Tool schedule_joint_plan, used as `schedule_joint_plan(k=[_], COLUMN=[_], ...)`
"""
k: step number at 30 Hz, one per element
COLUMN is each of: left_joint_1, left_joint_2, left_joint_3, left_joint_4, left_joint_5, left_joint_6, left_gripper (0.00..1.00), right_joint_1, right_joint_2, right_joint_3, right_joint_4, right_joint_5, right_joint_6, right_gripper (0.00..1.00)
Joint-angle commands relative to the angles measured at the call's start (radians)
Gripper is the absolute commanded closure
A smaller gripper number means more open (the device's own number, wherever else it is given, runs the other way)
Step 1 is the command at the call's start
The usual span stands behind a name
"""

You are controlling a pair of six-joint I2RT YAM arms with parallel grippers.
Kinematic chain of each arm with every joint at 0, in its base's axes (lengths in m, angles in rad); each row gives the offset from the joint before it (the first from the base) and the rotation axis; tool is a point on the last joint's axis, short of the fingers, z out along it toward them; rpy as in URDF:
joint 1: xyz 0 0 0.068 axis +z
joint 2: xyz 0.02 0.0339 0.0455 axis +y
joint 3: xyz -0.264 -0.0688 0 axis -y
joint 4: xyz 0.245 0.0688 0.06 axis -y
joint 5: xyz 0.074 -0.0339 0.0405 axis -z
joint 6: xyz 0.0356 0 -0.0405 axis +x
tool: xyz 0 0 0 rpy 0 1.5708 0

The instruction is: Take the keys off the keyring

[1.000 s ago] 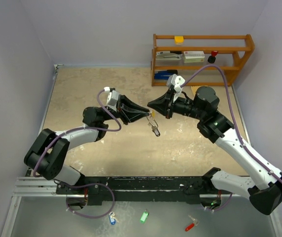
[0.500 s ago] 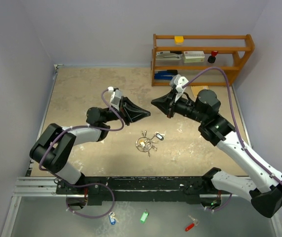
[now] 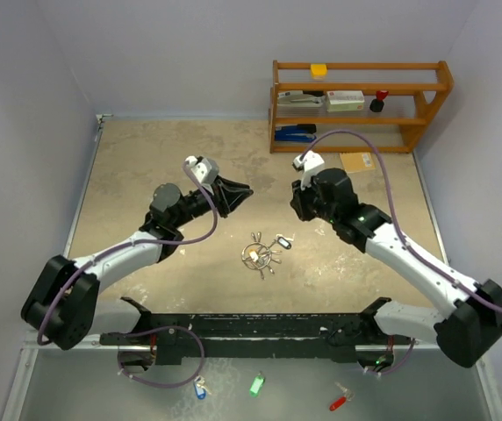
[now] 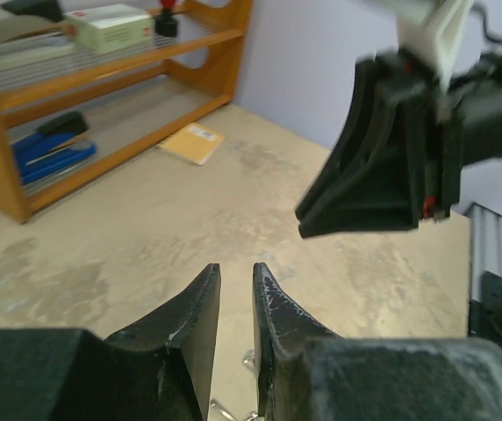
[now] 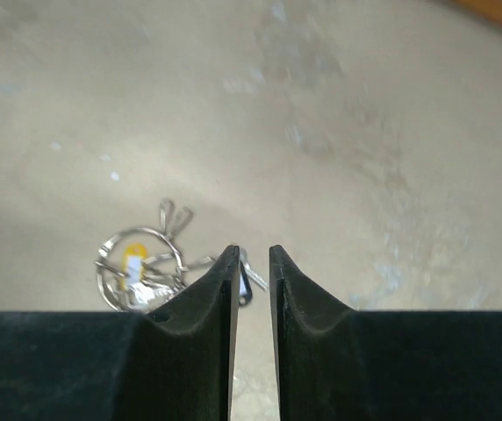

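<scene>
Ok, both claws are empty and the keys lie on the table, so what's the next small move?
Probably lower the right claw toward the keyring: it lies on the table with the keys bunched on it, and the left claw hangs above too, both slightly open and empty.

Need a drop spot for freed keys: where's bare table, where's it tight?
Bare: far-left table corner between wall and shelf, behind the left hand; also the strip between keys and near rail. Tight: around the keys, by the right hand.

Bright, even light; soft shadows; the keys (image 5: 135,264) look slightly blurred.
</scene>
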Motion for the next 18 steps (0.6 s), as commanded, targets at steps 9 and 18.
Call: schedule_joint_plan(k=[9, 18], left_joint_1=[-0.004, -0.004], left_joint_2=[-0.188, -0.210], left_joint_3=[-0.004, -0.002], left_joint_4=[-0.344, -0.446], left_joint_5=[-0.420, -0.632], left_joint_6=[0.105, 0.083], left_gripper=[0.80, 0.80], right_joint_1=[0.163, 0.199], right_joint_2=[0.265, 0.335], right_joint_3=[-0.115, -0.119], right_joint_4=[-0.007, 0.056], right_joint_5=[0.081, -0.039], right_joint_6=[0.098, 0.102], right_gripper=[0.71, 0.62])
